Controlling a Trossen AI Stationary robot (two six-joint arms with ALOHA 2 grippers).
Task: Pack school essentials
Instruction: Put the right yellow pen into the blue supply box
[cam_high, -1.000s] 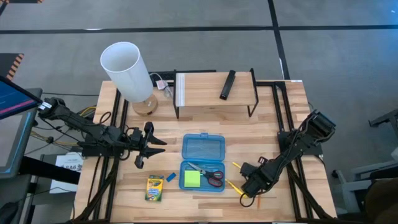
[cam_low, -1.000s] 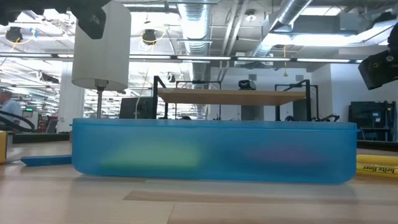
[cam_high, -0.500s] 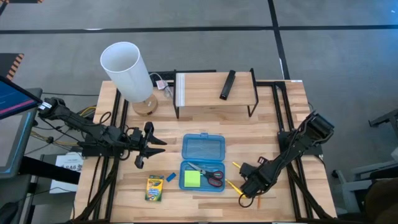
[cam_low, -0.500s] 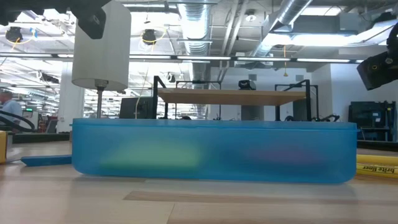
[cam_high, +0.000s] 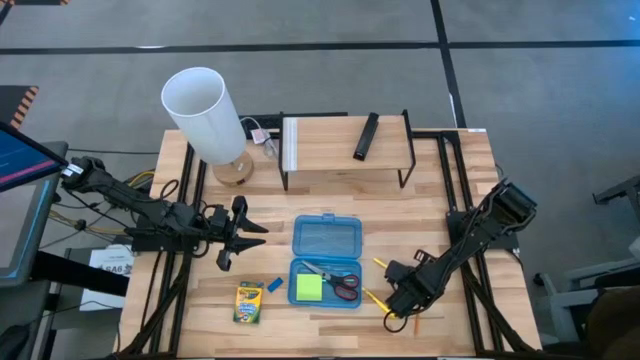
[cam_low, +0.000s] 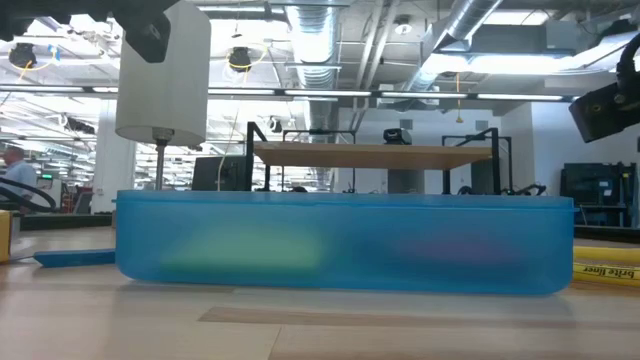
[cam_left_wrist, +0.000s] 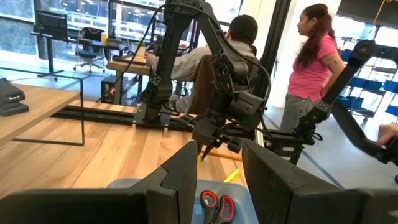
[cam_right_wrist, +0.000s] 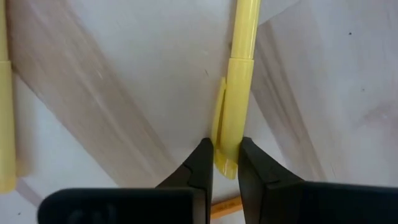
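An open blue case (cam_high: 325, 283) lies at the middle of the table, with red-handled scissors (cam_high: 342, 281) and a green sticky-note pad (cam_high: 308, 288) in its tray. A crayon box (cam_high: 249, 302) and a blue eraser (cam_high: 274, 286) lie to its left. To the case's right my right gripper (cam_high: 400, 305) points down, shut on a yellow stick (cam_right_wrist: 239, 74). A second yellow stick (cam_high: 381, 266) and an orange pencil (cam_high: 418, 322) lie close by. My left gripper (cam_high: 245, 232) hovers open left of the case lid, with nothing between its fingers. My right gripper pinches the yellow stick by its capped end (cam_right_wrist: 229, 134), where the clip is, between its two fingertips (cam_right_wrist: 202, 158). The fingers come from above, pointing down, and the stick runs away from them over the table. Whether it is lifted clear I cannot tell.
A white-shaded lamp (cam_high: 205, 115) stands at the far left. A wooden shelf on black legs (cam_high: 345, 140) at the far middle carries a black bar (cam_high: 366, 136). People sit and stand beyond the table (cam_left_wrist: 311, 68). Bare wood lies near the front edge.
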